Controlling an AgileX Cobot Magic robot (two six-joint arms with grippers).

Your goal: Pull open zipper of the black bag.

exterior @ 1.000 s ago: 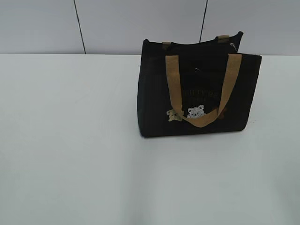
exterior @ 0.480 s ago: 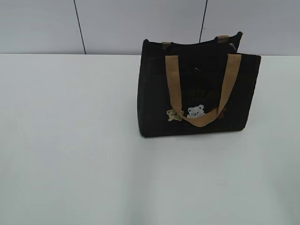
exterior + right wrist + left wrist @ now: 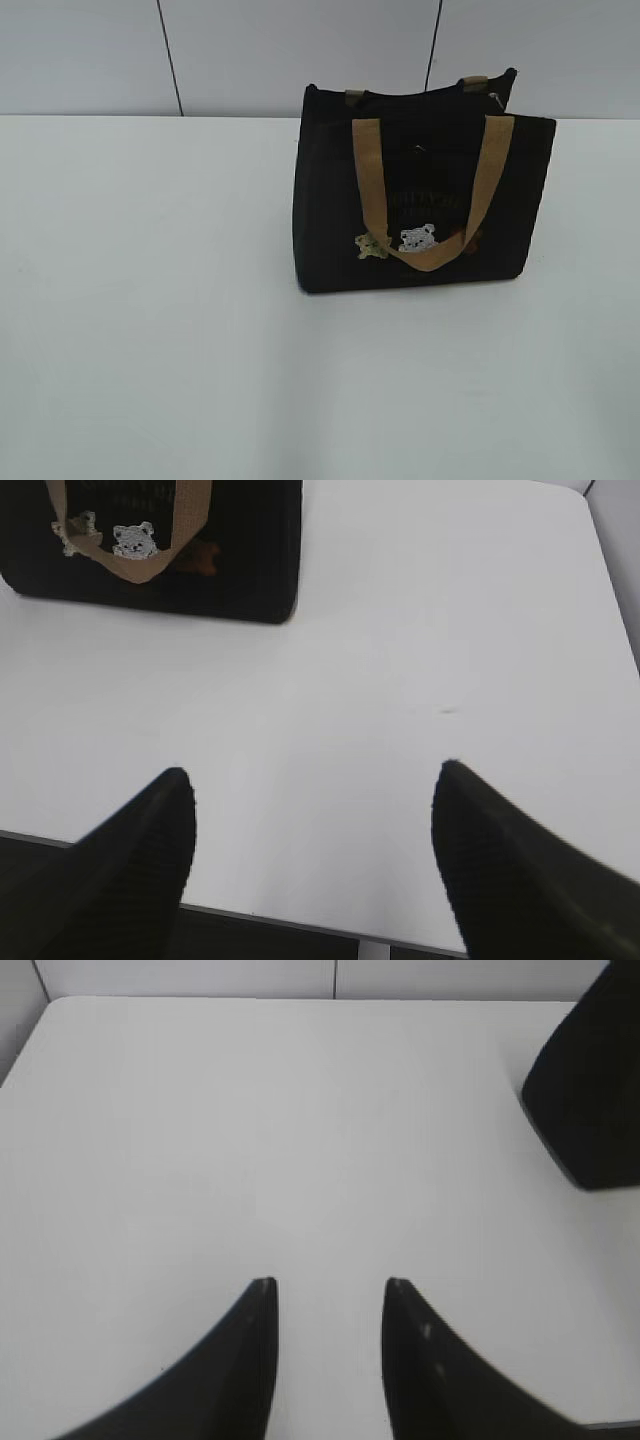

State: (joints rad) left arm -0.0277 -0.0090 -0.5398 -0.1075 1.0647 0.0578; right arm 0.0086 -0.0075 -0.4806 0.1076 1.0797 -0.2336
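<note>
**A:** ok so where's the zipper (image 3: 497, 97) at? We can just about make out a tiny silvery glint at the top right corner of the black bag (image 3: 330, 210) in the exterior view, right by the back handle. Too small to say more than that.

**B:** yeah same here. The bag stands upright on the white table (image 3: 150, 300), toward the back and a bit right of center, close to the wall panels (image 3: 90, 55). 2 tan handles: the front handle (image 3: 372, 180) flops down over the front face, and its loop hangs across the white bear patch (image 3: 418, 238), with a yellowish bear patch (image 3: 369, 246) just left of it. Brownish lettering above those, can't read it.

**A:** and the arms? We don't see either one in the exterior view.

**B:** wrist views only. Left gripper (image 3: 327, 1285) hangs over bare table with its 2 fingers fairly narrow, nothing between them, and the bag's corner sits far off at the upper right. Right gripper (image 3: 313, 780) has its fingers spread wide, also holding nothing, out by the table's near edge, with the bag well apart at the upper left.
</note>
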